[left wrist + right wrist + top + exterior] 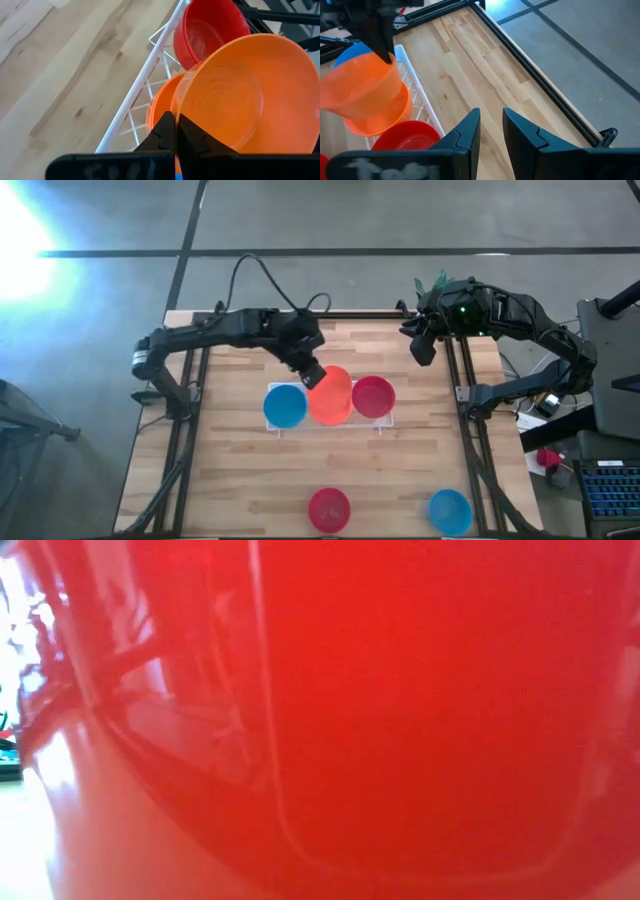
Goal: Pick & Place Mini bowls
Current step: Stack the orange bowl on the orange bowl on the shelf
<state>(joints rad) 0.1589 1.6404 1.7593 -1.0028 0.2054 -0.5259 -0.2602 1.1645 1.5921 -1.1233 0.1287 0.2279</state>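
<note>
Left gripper (pixel 312 375): jaws clamped on orange mini bowl (pixel 332 392), tilted above white tray (pixel 150 75).
Right gripper (pixel 422 345): jaws apart, empty, counter's far right corner.

1. A robotics lab or workshop: two dark arms stand on black metal rails at the sides of a wooden table (pixel 240 470).
2. Bare grey concrete floor (pixel 330 215).
3. Loose cables (pixel 262 275) and side equipment (pixel 610 480).

two dark jointed arms, black looping cable, green light, angular black fingers (pixel 520 132)
</note>
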